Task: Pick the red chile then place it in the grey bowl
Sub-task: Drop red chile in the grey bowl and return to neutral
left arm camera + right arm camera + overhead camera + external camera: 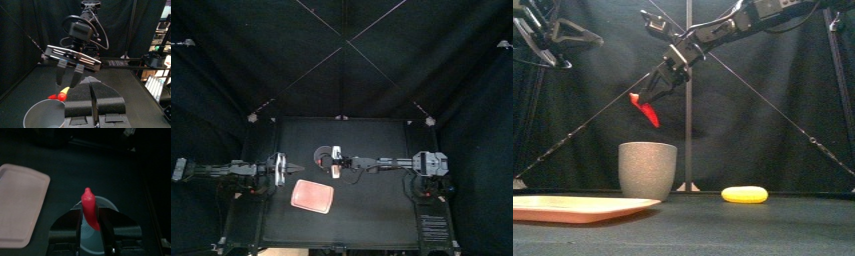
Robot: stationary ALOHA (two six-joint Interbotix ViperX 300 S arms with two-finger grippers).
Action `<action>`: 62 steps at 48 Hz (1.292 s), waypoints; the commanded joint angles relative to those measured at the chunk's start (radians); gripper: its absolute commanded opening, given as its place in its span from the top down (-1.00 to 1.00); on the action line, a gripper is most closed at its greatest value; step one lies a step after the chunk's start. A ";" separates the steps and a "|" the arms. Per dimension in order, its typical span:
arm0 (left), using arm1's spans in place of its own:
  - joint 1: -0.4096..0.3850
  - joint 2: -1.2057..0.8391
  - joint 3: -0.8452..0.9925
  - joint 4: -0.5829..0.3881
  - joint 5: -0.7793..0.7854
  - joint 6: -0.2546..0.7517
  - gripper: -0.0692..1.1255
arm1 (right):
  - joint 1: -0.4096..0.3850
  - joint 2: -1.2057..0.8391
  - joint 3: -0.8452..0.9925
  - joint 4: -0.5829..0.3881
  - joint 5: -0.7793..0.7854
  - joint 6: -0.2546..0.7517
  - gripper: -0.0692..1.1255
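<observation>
Chile (pixel 647 110): smooth, red, tapered, hung tip-down in the air above the cup (pixel 647 170) and clamped in the right pincer (pixel 653 88). Cup: matte grey, speckled, cylindrical, near bench centre. A flat pink tray (pixel 580 208) is seen toward the front edge. A glossy yellow oval toy (pixel 744 194) lies near the cup, apart from it. The left pincer (pixel 93 82) is held together, empty, at the left edge.

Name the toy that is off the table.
The red chile, held by the right gripper above the grey cup; the yellow toy lies on the table.
</observation>
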 commanded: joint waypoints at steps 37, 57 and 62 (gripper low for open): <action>0.002 0.002 -0.009 -0.002 -0.005 0.000 0.95 | -0.037 -0.377 0.350 0.184 -0.391 0.009 -0.65; 0.006 -0.006 -0.006 0.000 -0.005 0.002 0.95 | 0.127 -0.999 0.801 0.245 -0.440 0.014 -0.65; 0.008 -0.008 -0.006 0.002 -0.005 0.002 0.95 | 0.147 -1.115 0.888 0.253 -0.445 0.015 -0.65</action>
